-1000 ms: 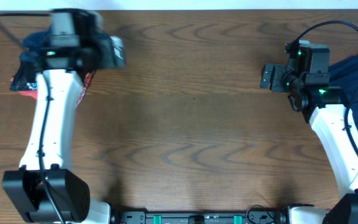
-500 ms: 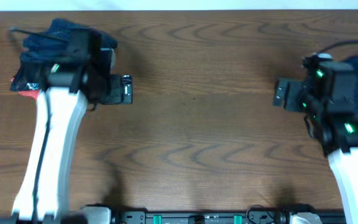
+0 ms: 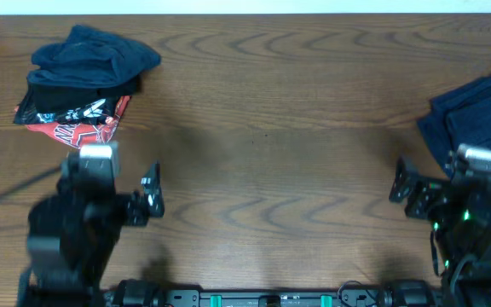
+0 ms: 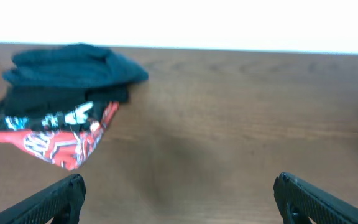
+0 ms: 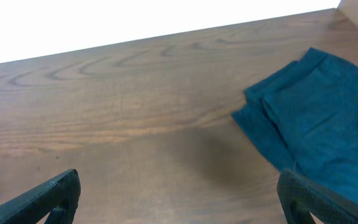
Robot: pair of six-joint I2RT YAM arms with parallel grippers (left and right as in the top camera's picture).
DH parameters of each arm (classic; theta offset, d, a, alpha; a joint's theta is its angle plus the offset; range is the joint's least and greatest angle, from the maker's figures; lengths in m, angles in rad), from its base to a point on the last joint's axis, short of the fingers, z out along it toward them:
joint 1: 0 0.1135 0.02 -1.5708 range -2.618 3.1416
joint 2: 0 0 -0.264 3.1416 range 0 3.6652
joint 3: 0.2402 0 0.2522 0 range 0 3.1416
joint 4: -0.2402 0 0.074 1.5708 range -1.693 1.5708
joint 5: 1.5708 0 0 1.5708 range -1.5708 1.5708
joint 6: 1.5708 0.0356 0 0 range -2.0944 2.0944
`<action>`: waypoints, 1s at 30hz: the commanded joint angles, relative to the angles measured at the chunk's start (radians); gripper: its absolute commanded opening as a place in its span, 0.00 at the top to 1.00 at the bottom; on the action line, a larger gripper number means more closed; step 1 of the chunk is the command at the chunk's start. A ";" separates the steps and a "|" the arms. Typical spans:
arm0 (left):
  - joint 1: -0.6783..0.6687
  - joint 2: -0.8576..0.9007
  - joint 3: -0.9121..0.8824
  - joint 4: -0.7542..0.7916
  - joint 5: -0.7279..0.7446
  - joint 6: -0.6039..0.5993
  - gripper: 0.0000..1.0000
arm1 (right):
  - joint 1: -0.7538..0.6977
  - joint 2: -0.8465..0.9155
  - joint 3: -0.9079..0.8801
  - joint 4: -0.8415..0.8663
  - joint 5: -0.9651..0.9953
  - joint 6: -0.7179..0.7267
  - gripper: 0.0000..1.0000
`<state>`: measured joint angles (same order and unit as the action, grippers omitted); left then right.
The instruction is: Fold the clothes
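Grippers sit toward the near edge of the brown wood-grain table. The left gripper has its fingers spread wide with nothing between them, and the right gripper is just as wide and bare. Farther back on the left, a dark navy garment lies bunched atop a black and red printed cloth. At the far right rests a folded blue garment, flat on the wood. Beyond the table's far edge all is blank white.
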<state>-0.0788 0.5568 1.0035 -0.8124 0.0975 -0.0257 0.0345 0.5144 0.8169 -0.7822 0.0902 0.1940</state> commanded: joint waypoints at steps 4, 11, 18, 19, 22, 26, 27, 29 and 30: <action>0.003 -0.139 -0.034 -0.065 -0.002 -0.005 0.02 | 0.006 -0.050 -0.069 -0.070 -0.046 0.019 0.01; 0.003 -0.152 -0.034 -0.166 -0.002 -0.005 0.02 | 0.006 -0.050 -0.077 -0.240 -0.046 0.019 0.01; 0.003 -0.152 -0.034 -0.247 -0.002 -0.005 0.02 | 0.006 -0.050 -0.077 -0.354 -0.046 0.019 0.01; 0.003 -0.152 -0.034 -0.256 -0.002 -0.005 0.02 | 0.006 -0.050 -0.077 -0.353 -0.046 0.019 0.01; 0.003 -0.152 -0.034 -0.274 -0.002 -0.005 0.02 | 0.006 -0.050 -0.077 -0.352 -0.045 0.019 0.01; 0.003 -0.152 -0.034 -0.291 -0.001 -0.005 0.02 | 0.006 -0.055 -0.078 -0.352 -0.040 0.018 0.01; 0.003 -0.152 -0.034 -0.291 -0.002 -0.005 0.02 | 0.006 -0.060 -0.079 -0.351 -0.033 0.018 0.01; 0.003 -0.152 -0.034 -0.291 -0.002 -0.005 0.02 | 0.006 -0.071 -0.079 -0.347 -0.022 0.013 0.01; 0.003 -0.152 -0.034 -0.291 -0.002 -0.005 0.02 | 0.006 -0.077 -0.079 -0.342 -0.019 0.014 0.01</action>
<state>-0.0788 0.4038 0.9756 -1.1000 0.0975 -0.0257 0.0345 0.4595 0.7429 -1.1316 0.0528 0.2016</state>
